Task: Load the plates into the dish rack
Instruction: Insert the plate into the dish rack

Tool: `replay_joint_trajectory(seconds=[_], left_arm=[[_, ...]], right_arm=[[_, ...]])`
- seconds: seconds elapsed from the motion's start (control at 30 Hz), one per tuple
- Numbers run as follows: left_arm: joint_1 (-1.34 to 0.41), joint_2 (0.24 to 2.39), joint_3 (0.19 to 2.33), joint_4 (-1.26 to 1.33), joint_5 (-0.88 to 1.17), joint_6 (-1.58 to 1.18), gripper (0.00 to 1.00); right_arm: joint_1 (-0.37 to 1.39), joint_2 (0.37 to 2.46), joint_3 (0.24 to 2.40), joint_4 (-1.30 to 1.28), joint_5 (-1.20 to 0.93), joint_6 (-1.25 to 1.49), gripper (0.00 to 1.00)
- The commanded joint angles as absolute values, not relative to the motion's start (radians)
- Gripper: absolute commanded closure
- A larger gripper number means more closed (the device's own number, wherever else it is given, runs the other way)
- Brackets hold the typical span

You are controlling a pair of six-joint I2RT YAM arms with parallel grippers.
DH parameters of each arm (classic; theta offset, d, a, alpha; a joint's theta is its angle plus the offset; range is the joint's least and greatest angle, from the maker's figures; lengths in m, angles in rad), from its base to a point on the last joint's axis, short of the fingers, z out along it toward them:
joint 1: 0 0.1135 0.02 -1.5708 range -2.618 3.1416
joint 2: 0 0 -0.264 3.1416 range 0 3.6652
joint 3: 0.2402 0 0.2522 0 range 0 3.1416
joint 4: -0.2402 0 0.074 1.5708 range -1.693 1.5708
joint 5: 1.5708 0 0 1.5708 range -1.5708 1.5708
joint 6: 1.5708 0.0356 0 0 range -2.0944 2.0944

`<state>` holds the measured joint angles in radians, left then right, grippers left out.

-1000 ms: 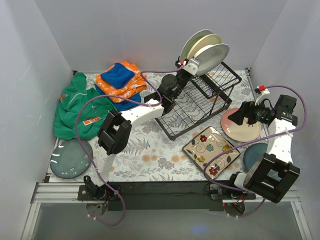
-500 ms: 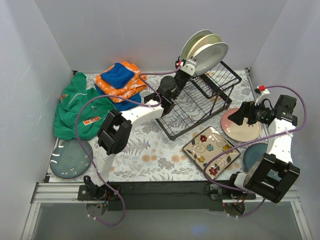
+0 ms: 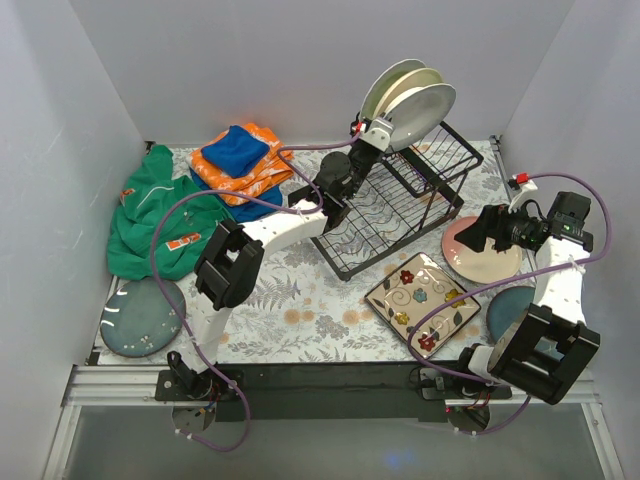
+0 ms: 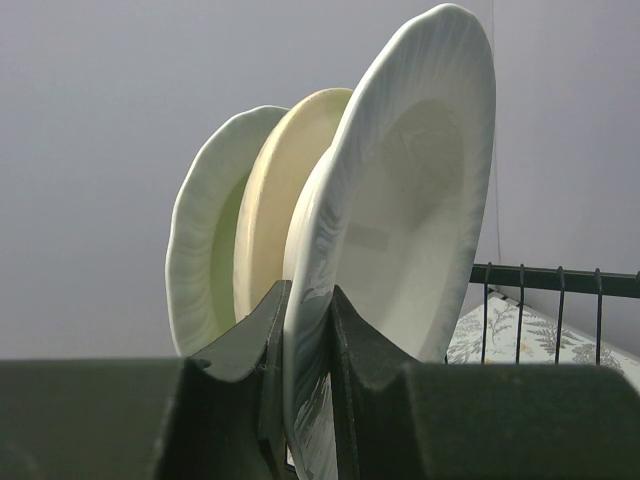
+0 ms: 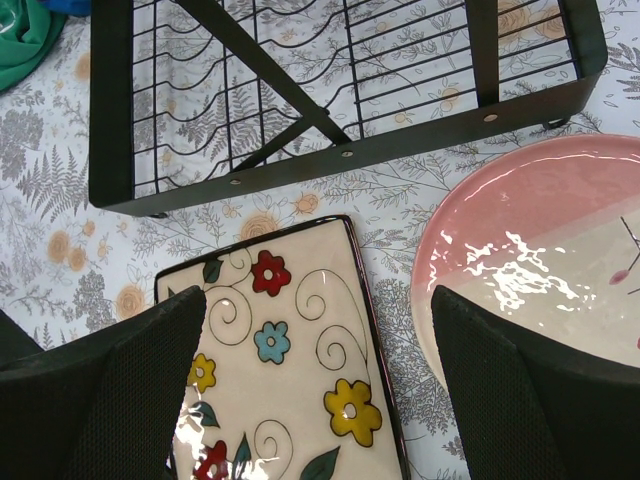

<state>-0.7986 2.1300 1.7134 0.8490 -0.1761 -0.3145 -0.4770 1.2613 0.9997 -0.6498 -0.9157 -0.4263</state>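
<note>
Writing: an orange patch [image 3: 181, 241] on the green garment [image 3: 148, 205] carries marks too small to read.
Left gripper [image 4: 305, 300]: narrowed to a pinch on the lower rim of a white plate [image 4: 405, 190], one finger on each face.
Behind that plate: a cream plate [image 4: 272, 190], then a pale green one [image 4: 198, 235], all three on edge on the raised part of the dish rack [image 3: 400, 205].
Right gripper [image 5: 330, 385]: fingers spread wide, holding nothing, hovering over the table.
Below it: a square flowered plate [image 5: 285, 330] on its left and a pink-and-cream plate [image 5: 540, 260] on its right, both flat just beside the rack.
Further out: two dark teal plates [image 3: 140, 315] [image 3: 508, 312] and folded orange and blue cloths [image 3: 240, 160].
</note>
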Motion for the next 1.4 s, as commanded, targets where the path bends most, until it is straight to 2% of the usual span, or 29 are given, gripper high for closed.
replay_joint_trajectory(seconds=[0.0, 0.6, 1.0, 1.37], left_arm=[[-0.807, 2.037, 1.775, 0.968, -0.175, -0.333, 1.00], [-0.818, 2.149, 1.871, 0.982, -0.204, -0.265, 1.00], [-0.819, 2.129, 1.865, 1.037, -0.233, -0.276, 1.00], [-0.821, 2.132, 1.867, 1.051, -0.262, -0.265, 1.00]], right_arm=[[-0.476, 1.267, 0.999, -0.640, -0.933, -0.442, 0.02], [-0.476, 1.264, 0.997, -0.641, -0.934, -0.445, 0.01], [-0.472, 1.267, 1.057, -0.655, -0.896, -0.471, 0.02], [-0.463, 1.272, 1.311, -0.718, -0.773, -0.499, 0.02]])
